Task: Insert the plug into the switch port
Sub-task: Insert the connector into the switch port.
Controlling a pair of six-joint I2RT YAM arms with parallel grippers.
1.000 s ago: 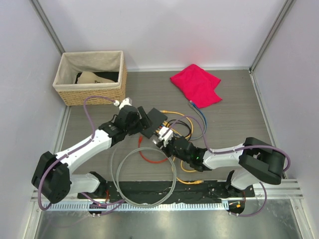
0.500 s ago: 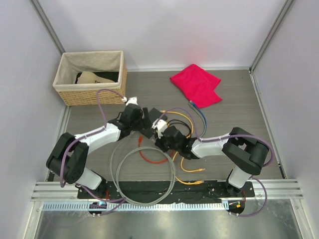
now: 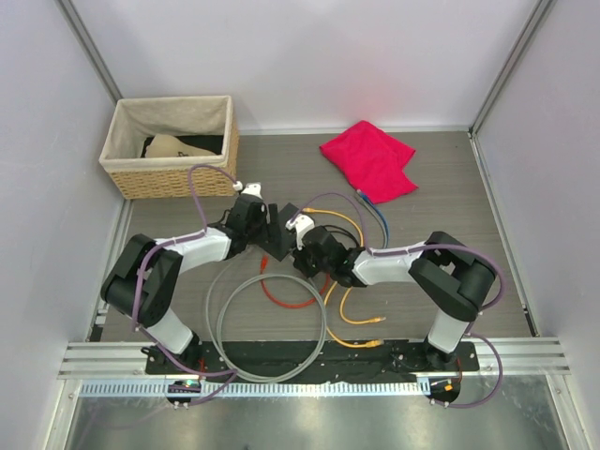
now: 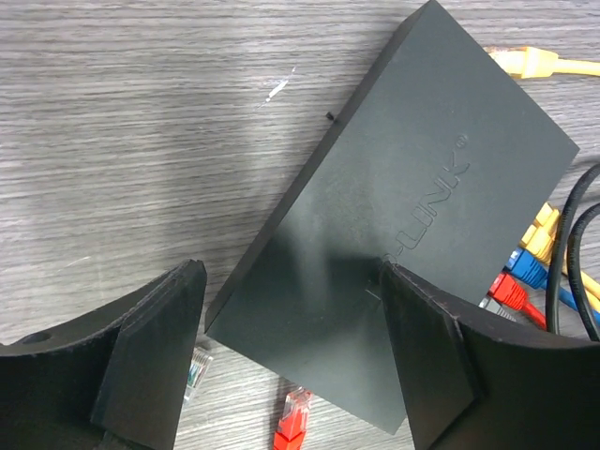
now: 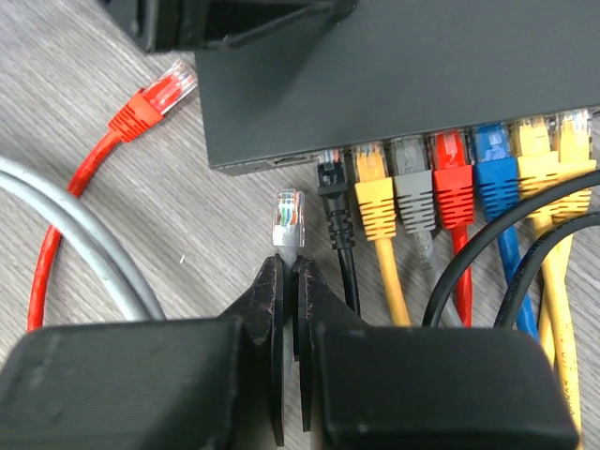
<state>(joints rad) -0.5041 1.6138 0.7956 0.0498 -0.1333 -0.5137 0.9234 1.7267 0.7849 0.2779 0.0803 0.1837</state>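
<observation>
SWITCH JOB, FINAL APPROACH: my right gripper [image 5: 291, 272] is clamped tight on the grey boot just behind the clear plug [image 5: 288, 217]. It points the plug's nose at the socket edge of the switch [image 5: 394, 75], just short of that edge. The plug stands beside the black connector [image 5: 328, 178] that ends the filled row of yellow, grey, red and blue leads. By my reading, a free socket waits there at the end of the switch. I grip this close to the tip so the plug cannot droop or twist as it goes in.

My left gripper [image 4: 291, 281] has its jaws wide apart across the short end of the switch nearest that free socket. One finger [image 4: 150, 356] sits just off the switch's corner above the table [image 4: 122, 112], and the other is over the switch's lid. I cannot tell whether either pad touches the case. I take this as a brace, placed so the switch will not slide when the plug presses in.

Seen from above, both my forearms lie low and nearly flat. They meet at the switch from opposite sides, the right from the socket edge and the left from the blank edge. A loose red plug [image 5: 155, 98] lies near the switch's corner, apart from it.
</observation>
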